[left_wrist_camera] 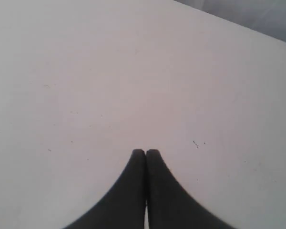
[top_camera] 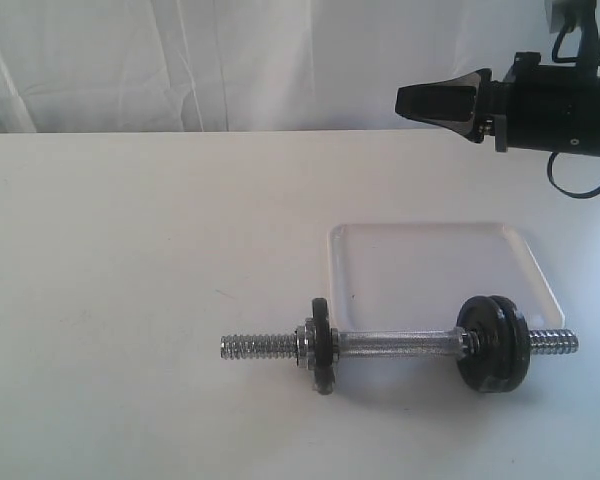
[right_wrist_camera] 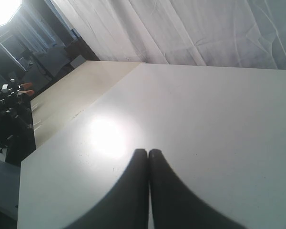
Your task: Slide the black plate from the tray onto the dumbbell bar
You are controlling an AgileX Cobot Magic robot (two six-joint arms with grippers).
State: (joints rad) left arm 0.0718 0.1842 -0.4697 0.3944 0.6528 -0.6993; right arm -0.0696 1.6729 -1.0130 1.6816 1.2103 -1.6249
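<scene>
The dumbbell bar lies on the white table, along the front edge of the tray. A single black plate stands on the bar towards its left end. Two more black discs sit pressed together near the right end. Nothing lies in the tray. High at the back right, my right gripper hovers shut and empty, pointing left; in the right wrist view it shows over bare table. My left gripper is shut and empty over bare table in the left wrist view, and is out of the exterior view.
A white curtain hangs behind the table. The right wrist view shows the table's far edge with dark equipment beyond it.
</scene>
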